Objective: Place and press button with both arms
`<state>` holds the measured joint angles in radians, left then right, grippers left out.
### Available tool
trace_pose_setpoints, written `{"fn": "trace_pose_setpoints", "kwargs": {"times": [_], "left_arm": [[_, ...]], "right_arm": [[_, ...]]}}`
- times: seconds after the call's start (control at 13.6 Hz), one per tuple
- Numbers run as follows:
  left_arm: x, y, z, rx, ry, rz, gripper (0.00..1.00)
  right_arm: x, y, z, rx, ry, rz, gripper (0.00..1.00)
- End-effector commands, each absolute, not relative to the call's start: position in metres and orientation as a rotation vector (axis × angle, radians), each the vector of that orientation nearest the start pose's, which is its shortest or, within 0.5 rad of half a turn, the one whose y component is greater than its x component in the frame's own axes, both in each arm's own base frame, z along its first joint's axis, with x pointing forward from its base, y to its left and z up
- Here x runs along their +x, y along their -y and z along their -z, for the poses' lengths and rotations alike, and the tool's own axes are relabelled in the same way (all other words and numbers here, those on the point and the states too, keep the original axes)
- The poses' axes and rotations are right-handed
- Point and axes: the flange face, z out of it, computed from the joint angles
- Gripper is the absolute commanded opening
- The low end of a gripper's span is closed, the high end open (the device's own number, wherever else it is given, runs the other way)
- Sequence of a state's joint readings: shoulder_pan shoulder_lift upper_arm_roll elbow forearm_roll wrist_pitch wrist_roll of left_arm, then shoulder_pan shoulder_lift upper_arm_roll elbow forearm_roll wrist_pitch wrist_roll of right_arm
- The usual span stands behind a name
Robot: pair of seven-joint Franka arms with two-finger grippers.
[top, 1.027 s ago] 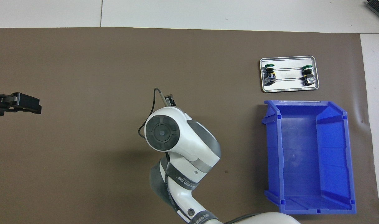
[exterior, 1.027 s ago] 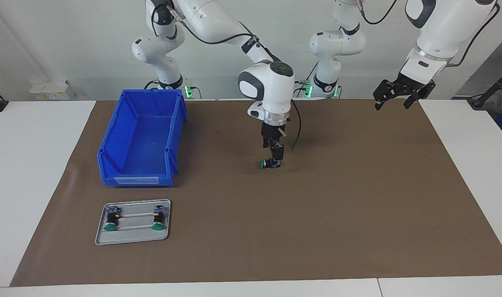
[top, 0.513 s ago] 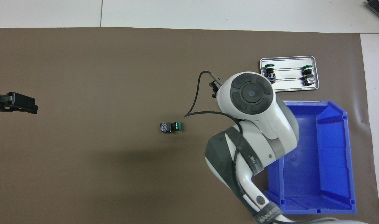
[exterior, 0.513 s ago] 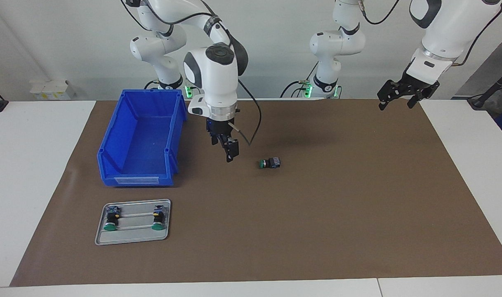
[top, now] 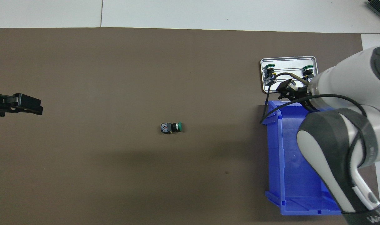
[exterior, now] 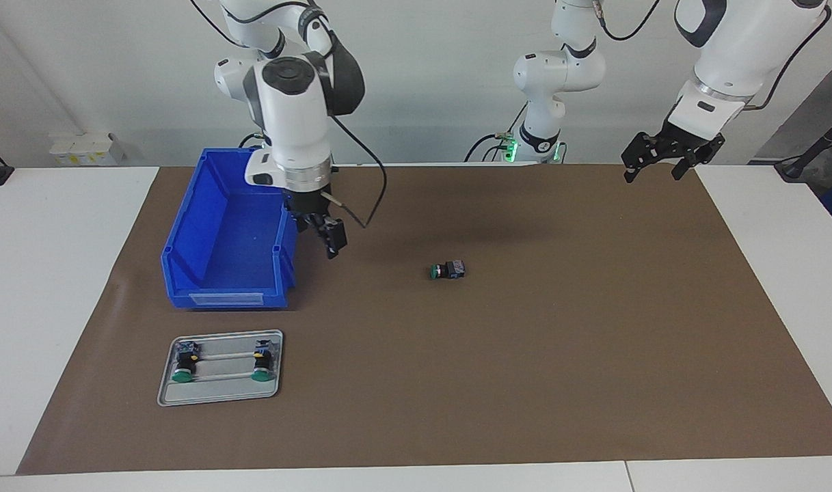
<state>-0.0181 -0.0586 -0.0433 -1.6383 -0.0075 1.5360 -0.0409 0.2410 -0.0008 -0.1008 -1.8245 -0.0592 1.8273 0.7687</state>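
So in the facing view, the button (exterior: 447, 270) is lying on its side out in the middle of the brown mat (exterior: 593, 355), with nothing touching it. I'd call the "place" half done and the "press" half not started. The right gripper (exterior: 331, 240) hangs empty with its fingers spread, in the air next to the blue bin (exterior: 204, 253), well apart from the button. The left gripper (exterior: 668, 156) is up over the middle of the mat's edge at the left arm's end, jaws spread too, holding nothing and just waiting. The button's long axis runs along the length of the table, with the green cap toward the right arm's end and the bluish terminal block toward the left arm's end. The cap faces sideways, not up, so any press will probably need something bracing the block end.

The overhead view tells the same story: button (top: 171, 127) alone mid-mat, cap pointing toward the bin (top: 289, 175), block end toward the left gripper (top: 29, 106). The right gripper (top: 285, 90) sits over the spot where the bin meets the little metal tray (top: 288, 90), which holds two more buttons (top: 270, 72).
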Motion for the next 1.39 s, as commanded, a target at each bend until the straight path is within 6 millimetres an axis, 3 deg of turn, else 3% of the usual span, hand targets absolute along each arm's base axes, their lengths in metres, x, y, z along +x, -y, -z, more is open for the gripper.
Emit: {"fn": "trace_pose_setpoints", "kwargs": {"times": [0.0,0.37,0.44,0.66,0.81,0.95,1.03,1.1,1.32], "left_arm": [[0.524,0.035,-0.624,-3.144,-0.024,-0.063,1.00],[0.524,0.045,-0.623,-3.145,-0.050,-0.056,1.00],[0.525,0.046,-0.624,-3.144,-0.058,-0.049,1.00],[0.524,0.047,-0.624,-3.146,-0.048,-0.042,1.00],[0.523,0.047,-0.623,-3.146,-0.053,-0.042,1.00],[0.525,0.049,-0.624,-3.147,-0.065,-0.015,1.00],[0.524,0.058,-0.625,-3.147,-0.079,-0.011,1.00],[0.523,0.067,-0.622,-3.146,-0.101,-0.015,1.00],[0.525,0.080,-0.620,-3.146,-0.144,0.027,1.00]], "right_arm": [[0.543,-0.026,-0.535,-3.084,-0.780,-0.013,1.00],[0.543,0.047,-0.543,-3.047,-0.655,-0.020,1.00],[0.544,0.050,-0.550,-3.055,-0.630,0.010,1.00],[0.551,0.054,-0.601,-3.099,-0.557,0.086,1.00],[0.542,0.058,-0.634,-3.141,-0.388,0.076,1.00],[0.530,0.058,-0.647,-3.154,-0.298,0.026,1.00],[0.522,0.057,-0.671,-3.172,-0.266,0.030,1.00],[0.519,0.055,-0.676,-3.216,-0.238,0.028,1.00],[0.516,0.056,-0.665,-3.199,-0.232,-0.003,1.00]]}}
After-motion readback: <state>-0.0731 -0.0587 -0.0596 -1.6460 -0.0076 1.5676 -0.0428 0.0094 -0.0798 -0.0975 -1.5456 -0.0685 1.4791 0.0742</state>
